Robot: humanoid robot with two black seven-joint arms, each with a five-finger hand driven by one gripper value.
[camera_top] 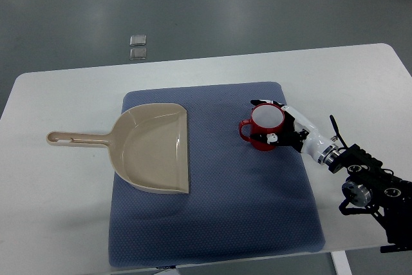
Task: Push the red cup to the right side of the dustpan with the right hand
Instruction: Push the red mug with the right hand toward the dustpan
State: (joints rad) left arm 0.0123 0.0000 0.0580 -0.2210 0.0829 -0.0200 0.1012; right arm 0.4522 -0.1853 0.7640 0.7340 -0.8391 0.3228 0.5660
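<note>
**Right hand wrapped round the red cup, beside the dustpan**

Although the cup stands upright on its base, it looks light and stiff, so a push placed high on its wall could tip it rather than slide it.

Nearest the robot's side, the right arm comes in from the lower right edge, well right of the dustpan (154, 149). Its right hand (283, 127) lies against the red cup (264, 127), fingers curled about the far and near sides of the wall; whether they truly clamp it or merely cradle it is hard to tell from this steep view. The cup sits on the blue mat (212, 223), already to the right of the dustpan's open mouth and well apart from it, its small handle turned toward the pan.

The mat's textured cloth will likely drag on the base, so contact low on the wall seems wisest.

Farther off, two small clear things (138, 47) lie on the floor beyond the dustpan.
</note>
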